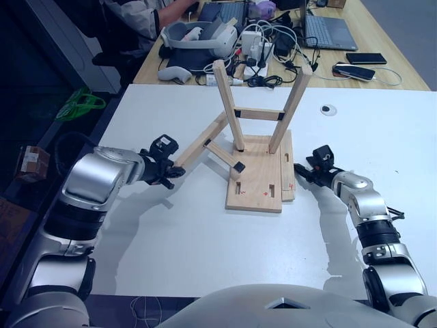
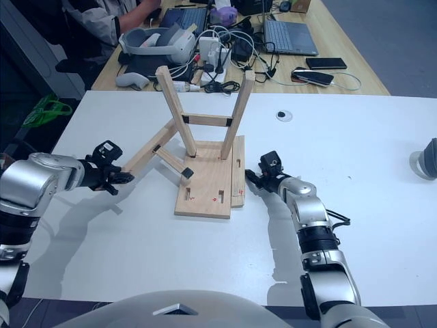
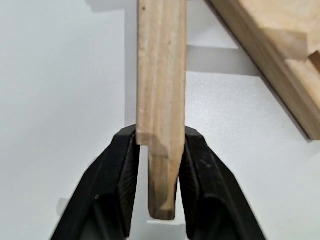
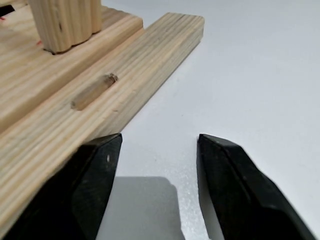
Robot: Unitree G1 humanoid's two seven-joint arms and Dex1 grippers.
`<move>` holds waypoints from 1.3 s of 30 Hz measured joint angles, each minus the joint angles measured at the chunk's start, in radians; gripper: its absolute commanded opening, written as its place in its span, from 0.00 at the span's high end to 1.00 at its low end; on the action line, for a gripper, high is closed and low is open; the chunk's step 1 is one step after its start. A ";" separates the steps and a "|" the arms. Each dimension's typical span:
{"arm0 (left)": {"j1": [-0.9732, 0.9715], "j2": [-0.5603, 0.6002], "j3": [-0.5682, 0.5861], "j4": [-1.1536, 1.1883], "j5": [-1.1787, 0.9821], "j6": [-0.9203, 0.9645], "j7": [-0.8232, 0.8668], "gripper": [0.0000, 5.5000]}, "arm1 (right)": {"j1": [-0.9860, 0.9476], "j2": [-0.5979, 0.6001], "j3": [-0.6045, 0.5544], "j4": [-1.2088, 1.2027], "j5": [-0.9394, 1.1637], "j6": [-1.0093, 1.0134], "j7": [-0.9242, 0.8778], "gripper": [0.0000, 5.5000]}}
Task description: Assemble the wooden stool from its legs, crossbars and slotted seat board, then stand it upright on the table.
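Leg (image 3: 161,75), square grained wood, in left gripper (image 3: 160,137).

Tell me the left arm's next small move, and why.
Probably raise the left gripper to swing the tilted leg upright: it grips that leg's outer end, the leg leans well off vertical, and two legs already stand in the seat board.

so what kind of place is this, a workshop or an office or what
Looks like a robotics lab or shared office, not a home: behind the white table is a long wooden desk with open laptops, a VR headset and a tangle of chargers and cables.
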 measured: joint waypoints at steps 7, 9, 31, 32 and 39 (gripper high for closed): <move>0.053 0.126 0.276 0.030 -0.118 -0.078 -0.154 0.82 | 0.025 -0.072 -0.100 0.005 0.031 0.028 -0.007 0.48; 0.050 0.124 0.341 0.048 -0.144 -0.084 -0.162 0.82 | 0.023 -0.086 -0.148 0.012 0.049 0.030 -0.024 0.48; -0.429 -0.273 0.078 0.108 0.223 -0.786 0.227 0.82 | -0.469 -0.121 -0.651 -0.280 1.045 0.659 -0.031 0.24; -0.416 -0.272 0.068 0.105 0.228 -0.811 0.208 0.82 | -0.494 -0.122 -0.659 -0.262 1.073 0.662 -0.031 0.21; -0.379 -0.278 0.020 0.101 0.273 -0.993 0.114 0.82 | -0.631 -0.094 -0.622 -0.185 1.213 0.691 -0.041 0.02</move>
